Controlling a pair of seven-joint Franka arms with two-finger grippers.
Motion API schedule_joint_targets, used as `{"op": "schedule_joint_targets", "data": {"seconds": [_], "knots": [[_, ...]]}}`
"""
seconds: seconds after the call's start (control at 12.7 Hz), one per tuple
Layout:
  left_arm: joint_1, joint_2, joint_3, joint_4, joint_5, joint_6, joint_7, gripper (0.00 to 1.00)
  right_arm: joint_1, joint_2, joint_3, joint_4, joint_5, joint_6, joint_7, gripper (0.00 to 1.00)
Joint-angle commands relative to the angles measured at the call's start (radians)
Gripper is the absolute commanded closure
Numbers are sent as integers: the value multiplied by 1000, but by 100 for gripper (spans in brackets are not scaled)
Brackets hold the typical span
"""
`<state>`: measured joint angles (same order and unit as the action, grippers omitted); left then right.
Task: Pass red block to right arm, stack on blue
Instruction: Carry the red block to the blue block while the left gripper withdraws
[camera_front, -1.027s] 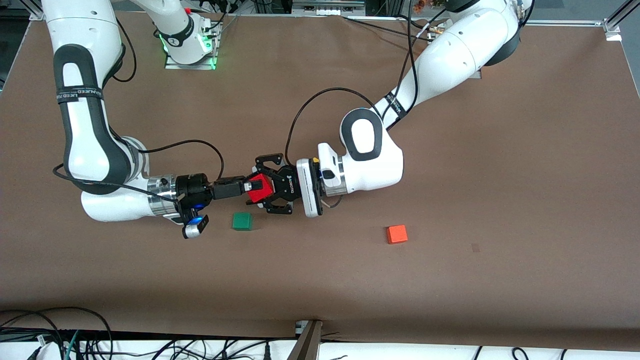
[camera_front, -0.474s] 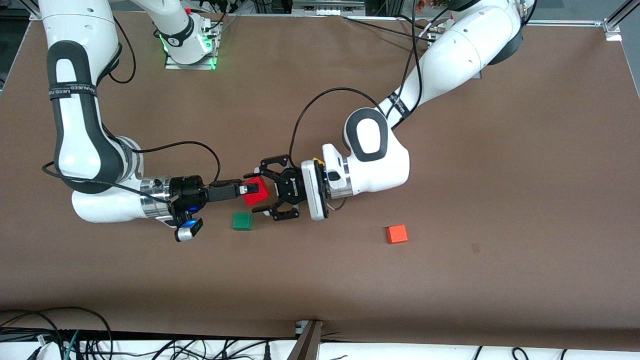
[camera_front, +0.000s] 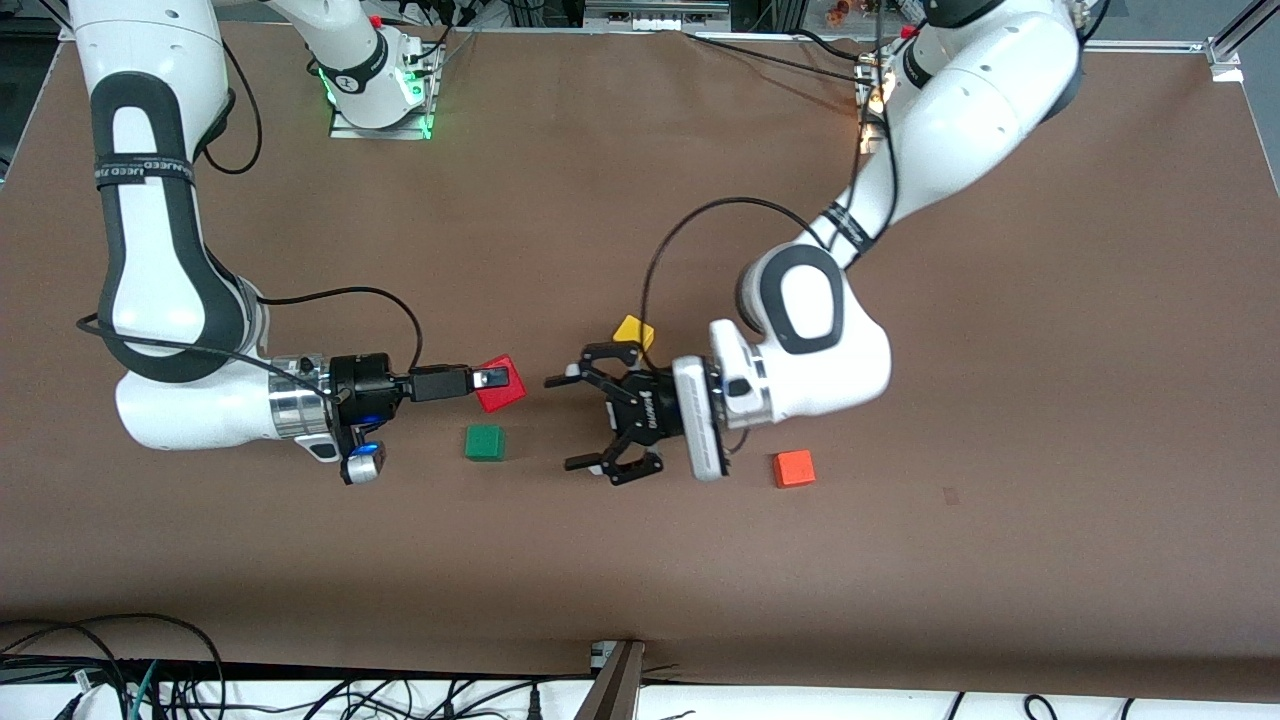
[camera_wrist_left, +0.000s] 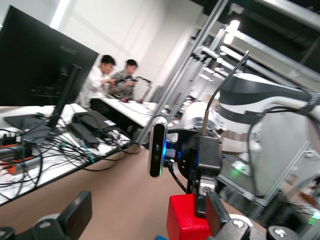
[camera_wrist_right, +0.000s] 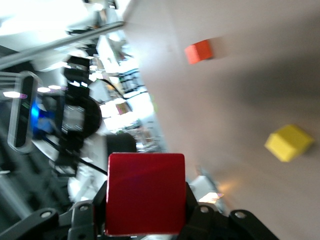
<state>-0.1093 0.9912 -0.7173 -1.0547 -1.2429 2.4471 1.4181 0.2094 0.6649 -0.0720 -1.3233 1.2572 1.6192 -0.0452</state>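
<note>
Red block (camera_front: 499, 384): bright red cube held up in the air, clamped between the slim black jaws of the right gripper (camera_front: 490, 379); it hangs over bare brown surface just above the green cube in the front view, tilted so one corner points up.
Right gripper: jaws together on the red block — the right wrist view shows the block (camera_wrist_right: 145, 193) filling the space between them; the right arm (camera_front: 150, 260) reaches in from its base at the top of the front view.
Left gripper (camera_front: 578, 424): black spread-fingered claw with jaws wide apart and nothing in them, clear of the red block, over the surface between the green cube and the orange cube; in the left wrist view the red block (camera_wrist_left: 186, 218) shows ahead of it in the other gripper.
Green cube (camera_front: 485, 442): flat on the surface, lower in the front view than the held block.
Yellow cube (camera_front: 633, 331): on the surface, beside the left gripper.
Orange cube (camera_front: 794, 468): on the surface toward the left arm's end — well apart from the green cube.
Surface (camera_front: 640, 560): brown.
</note>
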Motion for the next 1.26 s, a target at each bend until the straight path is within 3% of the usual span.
{"op": "schedule_joint_targets", "data": {"seconds": [0.0, 0.32, 0.55, 0.71, 0.95, 1.19], "knots": [[156, -49, 1, -88, -13, -242, 8, 0, -8, 5, -3, 70, -154, -22, -5, 99], [333, -49, 12, -90, 115, -442, -8, 0, -7, -19, -11, 99, -572, -16, -148, 99], [437, -51, 12, -68, 297, -619, -189, 0, -5, -44, -19, 95, -844, -10, -179, 99], [508, -112, 4, -68, 438, -774, -400, 0, 1, -65, -19, 73, -999, -1, -177, 99], [574, -241, 13, -68, 626, -887, -603, 0, -1, -157, -22, -106, -1131, 127, -179, 99], [623, -314, 15, -68, 750, -996, -752, 0, 1, -327, -22, -438, -1217, 425, -179, 98]]}}
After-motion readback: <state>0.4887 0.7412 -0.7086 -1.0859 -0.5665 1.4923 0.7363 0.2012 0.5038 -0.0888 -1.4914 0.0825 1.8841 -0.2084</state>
